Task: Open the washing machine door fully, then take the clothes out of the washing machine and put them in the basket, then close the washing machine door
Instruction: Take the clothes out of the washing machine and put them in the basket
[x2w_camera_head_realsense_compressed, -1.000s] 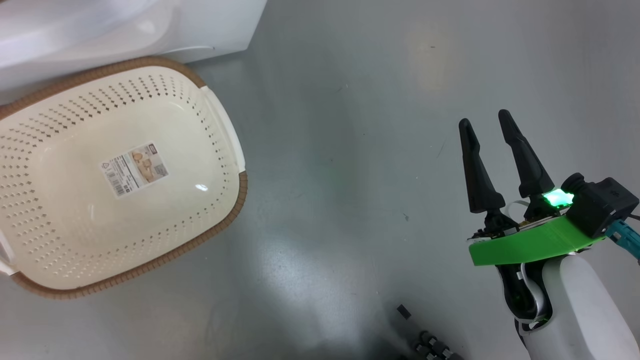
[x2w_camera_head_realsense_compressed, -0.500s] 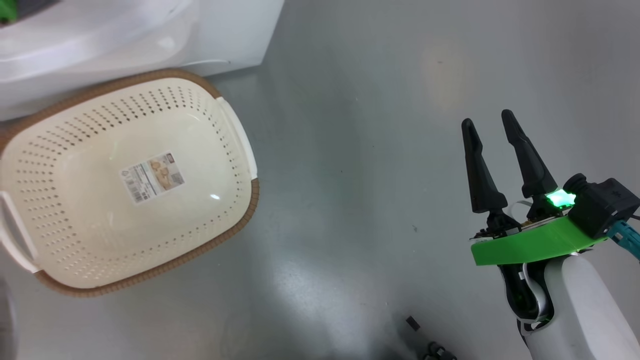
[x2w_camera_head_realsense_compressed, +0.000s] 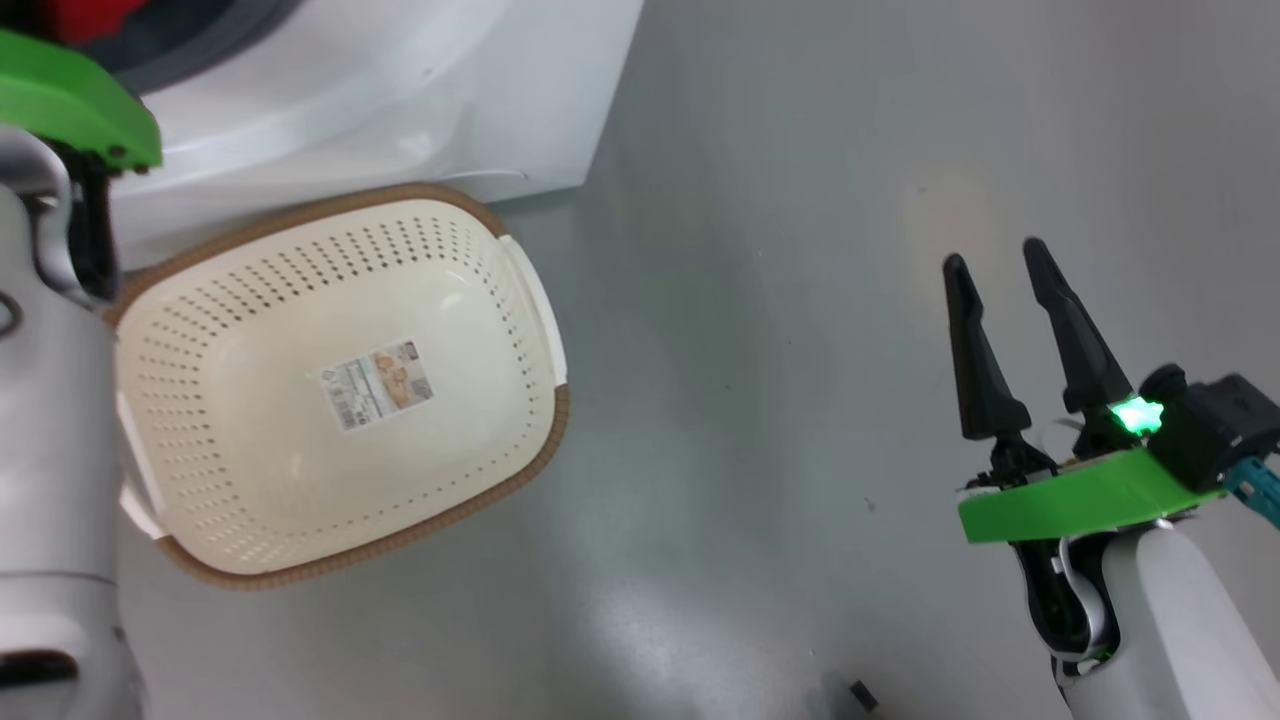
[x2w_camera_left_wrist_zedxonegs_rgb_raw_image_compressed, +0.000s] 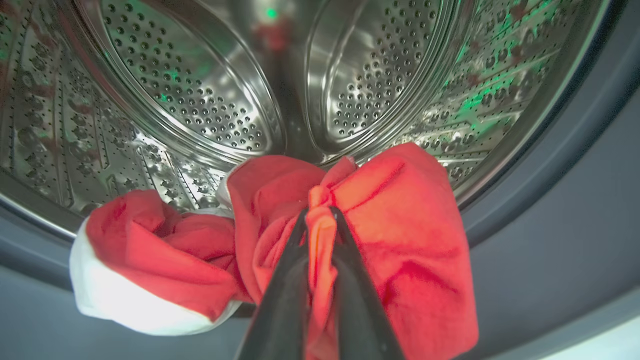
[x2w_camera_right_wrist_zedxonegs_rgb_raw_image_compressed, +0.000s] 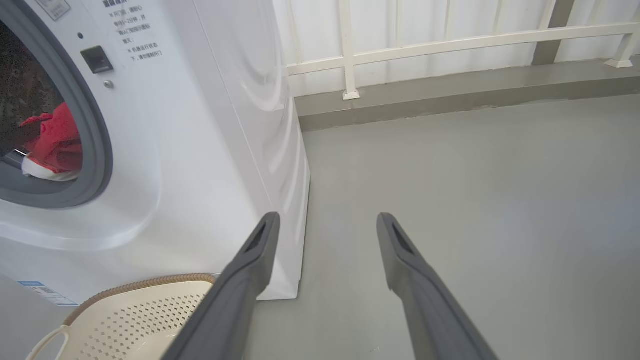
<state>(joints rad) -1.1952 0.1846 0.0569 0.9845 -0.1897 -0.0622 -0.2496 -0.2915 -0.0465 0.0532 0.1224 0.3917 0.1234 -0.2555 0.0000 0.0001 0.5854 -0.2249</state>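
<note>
The red clothes (x2w_camera_left_wrist_zedxonegs_rgb_raw_image_compressed: 400, 215) lie bunched at the mouth of the washing machine's steel drum (x2w_camera_left_wrist_zedxonegs_rgb_raw_image_compressed: 200, 100), one piece showing a white edge. My left gripper (x2w_camera_left_wrist_zedxonegs_rgb_raw_image_compressed: 319, 215) is shut on a fold of this red fabric. In the right wrist view the clothes (x2w_camera_right_wrist_zedxonegs_rgb_raw_image_compressed: 55, 140) sit inside the grey seal of the washing machine (x2w_camera_right_wrist_zedxonegs_rgb_raw_image_compressed: 200, 125). The cream basket (x2w_camera_head_realsense_compressed: 556, 425) stands on the floor in front of the machine (x2w_camera_head_realsense_compressed: 400, 90), with a label inside. My right gripper (x2w_camera_head_realsense_compressed: 994, 254) hangs open over bare floor to the right, holding nothing (x2w_camera_right_wrist_zedxonegs_rgb_raw_image_compressed: 327, 216). The washing machine door is out of view.
My left forearm (x2w_camera_head_realsense_compressed: 50, 450) crosses the basket's left end in the head view. Grey floor (x2w_camera_head_realsense_compressed: 780, 350) stretches between the basket and the right arm. A white railing (x2w_camera_right_wrist_zedxonegs_rgb_raw_image_compressed: 450, 45) on a low kerb runs behind the machine.
The head camera has swung, so the basket and machine sit further right in the picture and my left forearm has come into view. The right gripper stays open in place.
</note>
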